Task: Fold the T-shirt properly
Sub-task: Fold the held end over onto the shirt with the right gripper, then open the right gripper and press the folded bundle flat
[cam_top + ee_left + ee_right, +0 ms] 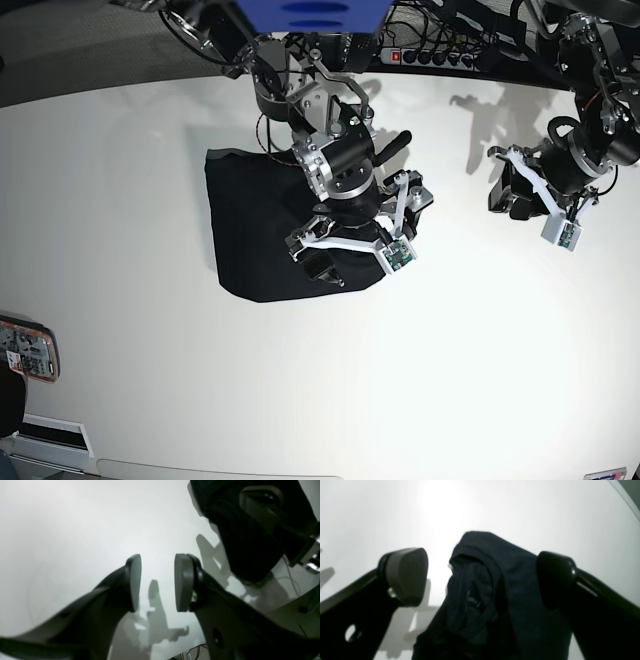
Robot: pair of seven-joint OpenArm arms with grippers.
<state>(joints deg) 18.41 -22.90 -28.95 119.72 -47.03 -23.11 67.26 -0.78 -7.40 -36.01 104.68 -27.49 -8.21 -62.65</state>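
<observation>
Straddling a raised bunch of black cloth, the right tool (482,577) is standing wide, gripping nothing. The T-shirt (255,235) is lying partly folded on the white bench (150,140), directly beneath that tool. One pad (555,577) is looking very close to the fabric, so a lift could be dragging the fold open. Well apart, the left tool (157,582) is hanging over bare bench, parted and empty, too far away to be pinning the cloth.
</observation>
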